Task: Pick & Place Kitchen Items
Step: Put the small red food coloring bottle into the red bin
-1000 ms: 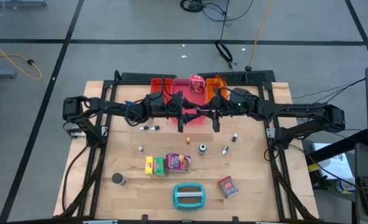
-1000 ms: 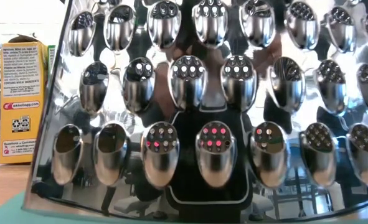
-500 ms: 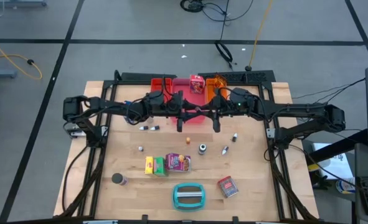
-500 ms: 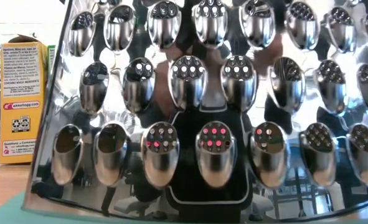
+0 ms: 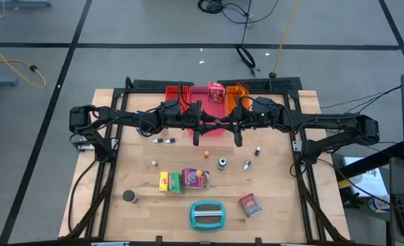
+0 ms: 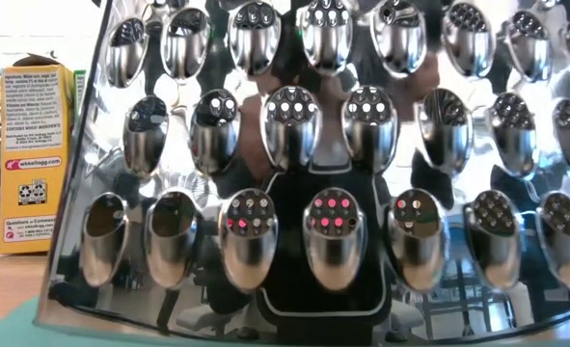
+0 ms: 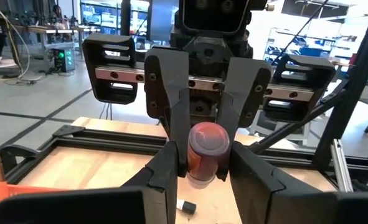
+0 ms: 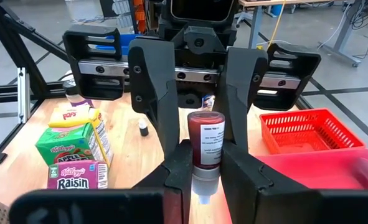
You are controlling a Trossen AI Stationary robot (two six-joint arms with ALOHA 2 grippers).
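A small bottle of red liquid [image 8: 207, 140] hangs cap down above the table's middle, just in front of the pink tray [image 8: 333, 168]. Both grippers reach it level from opposite sides. My left gripper [image 7: 202, 168] comes from the table's left and is closing around the bottle. My right gripper [image 8: 205, 165] comes from the right and is shut on it. In the high view the two meet at the bottle [image 5: 217, 126]. Other kitchen items lie on the near half: yellow and green boxes [image 5: 169, 182], a purple packet [image 5: 195, 178], a dark can [image 5: 129, 197]. My left gripper has the bottle's red body [image 8: 199, 127], near its upturned base, between its two part-open fingers [image 8: 177, 118]. The fingers come level from the table's left. The bottle stands upside down, clear of the table. My right gripper pinches the bottle lower down, just above its pale cap [image 8: 202, 177], between its two fingers [image 8: 177, 171]. The fingers come level from the table's right. The cap points down, with nothing under it.
Red [image 5: 178, 92], pink and orange [image 5: 237, 91] trays stand at the far edge, with a red-white box [image 5: 216, 91] among them. A teal-and-grey grater [image 5: 207, 215] near the front edge fills the low view. Small shakers [image 5: 222, 162] and a red-white box [image 5: 250, 204] lie around.
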